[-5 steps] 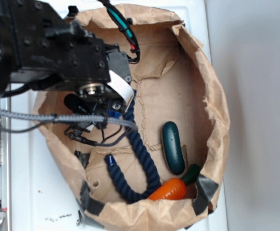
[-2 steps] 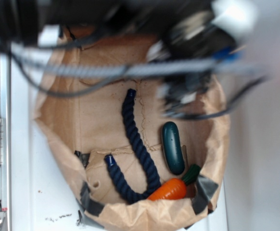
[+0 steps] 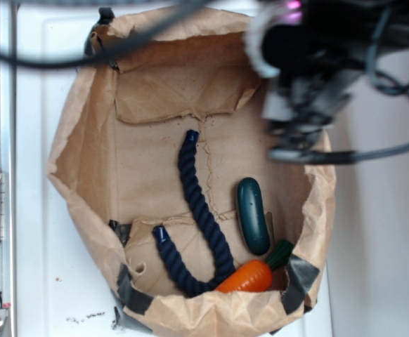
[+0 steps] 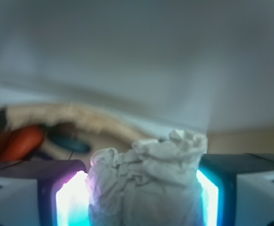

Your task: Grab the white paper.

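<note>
I see the gripper closed on the white paper above the bag's far right rim; a loose crumpled hold could slip if I swing fast.

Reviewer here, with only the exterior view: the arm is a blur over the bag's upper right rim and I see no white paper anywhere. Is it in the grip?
Observer: Yes. In the wrist view the white paper sits clamped in the gripper, a finger against each side.
Reviewer: Is it fully inside the fingers?
Observer: No. Its wrinkled top sticks out past the fingertips.
Reviewer: Anything else caught with it?
Observer: Nothing shows. The carrot toy and the green oval toy lie far behind it in the brown paper bag.
</note>
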Robot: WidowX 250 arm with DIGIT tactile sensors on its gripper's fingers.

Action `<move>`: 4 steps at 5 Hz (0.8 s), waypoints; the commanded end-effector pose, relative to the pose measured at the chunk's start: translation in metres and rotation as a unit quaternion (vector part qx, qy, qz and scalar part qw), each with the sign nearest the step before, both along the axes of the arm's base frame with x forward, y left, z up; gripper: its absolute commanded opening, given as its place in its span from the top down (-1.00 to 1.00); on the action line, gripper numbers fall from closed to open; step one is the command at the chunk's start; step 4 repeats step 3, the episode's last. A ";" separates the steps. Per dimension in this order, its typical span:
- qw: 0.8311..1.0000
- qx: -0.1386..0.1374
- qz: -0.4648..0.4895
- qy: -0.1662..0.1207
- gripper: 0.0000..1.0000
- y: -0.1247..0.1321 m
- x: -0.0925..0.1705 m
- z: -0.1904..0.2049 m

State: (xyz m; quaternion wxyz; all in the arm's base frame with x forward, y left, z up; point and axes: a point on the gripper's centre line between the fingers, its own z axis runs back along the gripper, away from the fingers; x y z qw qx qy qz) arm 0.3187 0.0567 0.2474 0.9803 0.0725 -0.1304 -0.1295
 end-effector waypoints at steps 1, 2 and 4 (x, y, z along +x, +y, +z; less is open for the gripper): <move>0.991 -0.101 -0.067 0.048 1.00 -0.049 -0.073 0.036; 0.990 -0.107 -0.070 0.054 1.00 -0.053 -0.075 0.034; 0.991 -0.095 -0.075 0.056 1.00 -0.057 -0.076 0.028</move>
